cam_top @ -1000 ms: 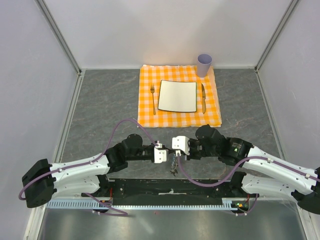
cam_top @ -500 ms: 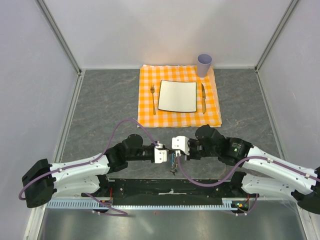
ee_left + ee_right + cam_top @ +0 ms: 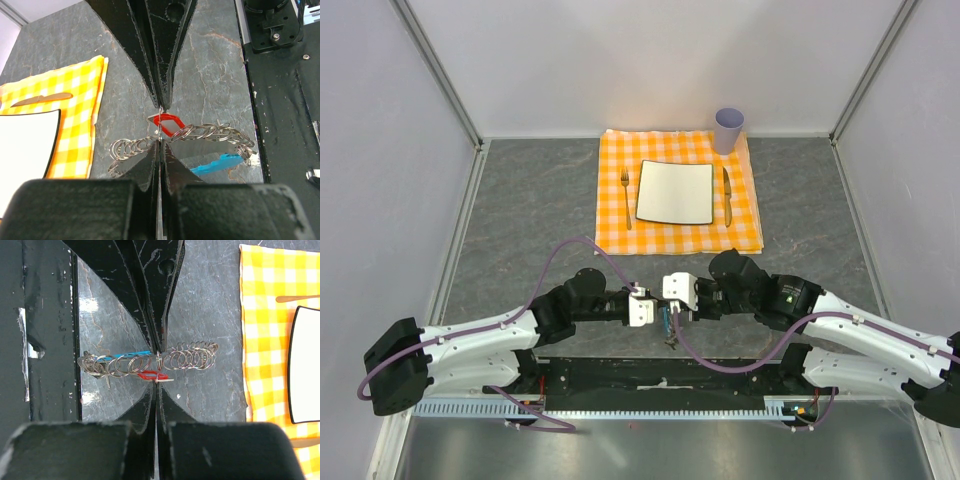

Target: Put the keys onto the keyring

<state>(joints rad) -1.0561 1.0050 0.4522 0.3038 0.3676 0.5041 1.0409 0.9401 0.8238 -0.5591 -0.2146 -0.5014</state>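
The keyring is a chain of silvery rings with a blue tab. It hangs above the grey table between my two grippers, which meet tip to tip. My left gripper is shut on one ring seen edge-on. My right gripper is shut on the same ring from the opposite side. The red-headed key sits right at the right fingertips, its short blade pointing sideways; it also shows in the left wrist view. From above, the left gripper and the right gripper touch, and the keyring dangles below.
An orange checked cloth lies further back with a white plate, a fork, a knife and a purple cup. The black base rail runs just below the grippers.
Both grippers stay shut tip to tip on the ring. The right gripper has stayed in place, and the dangling chain has barely moved.
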